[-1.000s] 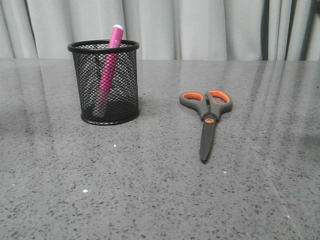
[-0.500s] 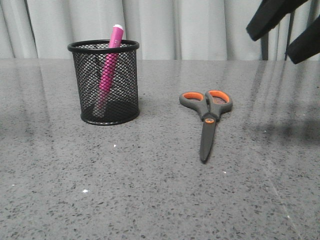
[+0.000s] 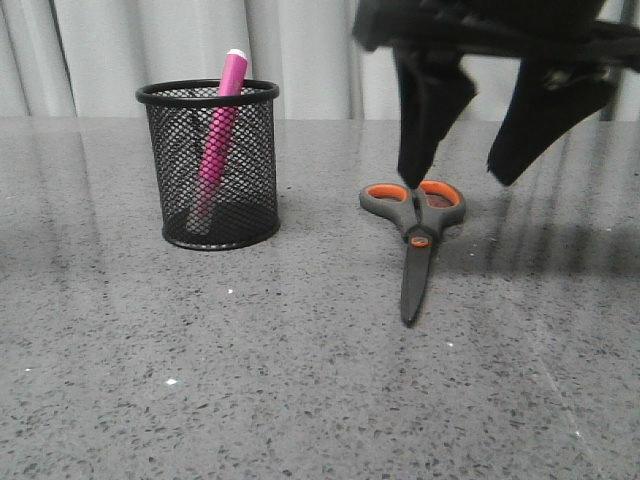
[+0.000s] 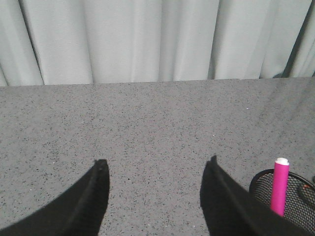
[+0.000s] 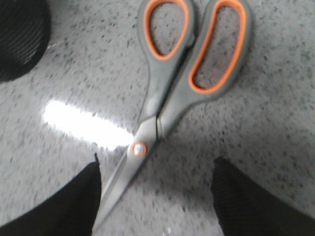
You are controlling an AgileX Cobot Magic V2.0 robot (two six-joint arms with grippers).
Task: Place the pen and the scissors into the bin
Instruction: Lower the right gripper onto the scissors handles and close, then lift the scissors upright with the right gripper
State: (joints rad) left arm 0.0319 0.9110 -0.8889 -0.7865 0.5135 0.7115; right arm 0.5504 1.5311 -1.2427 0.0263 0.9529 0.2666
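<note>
The black mesh bin [image 3: 208, 165] stands on the grey table at the left, with the pink pen [image 3: 217, 140] leaning inside it, cap above the rim. The scissors [image 3: 413, 235] lie flat to its right, orange-lined handles away from me, blades pointing toward me. My right gripper [image 3: 456, 182] hangs open just above the handles, not touching them; in the right wrist view the scissors [image 5: 177, 83] lie ahead of the open gripper [image 5: 156, 160]. My left gripper [image 4: 156, 161] is open over bare table, with the bin [image 4: 283, 196] and pen [image 4: 279, 186] off to one side.
A grey speckled table [image 3: 300, 380] runs under everything, with pale curtains [image 3: 330, 50] behind its far edge. The bin's dark wall [image 5: 19, 39] shows at a corner of the right wrist view.
My right arm has come down from the upper right into the middle of the front view, arriving above the scissors' handles. Pen, bin and scissors have not moved.
</note>
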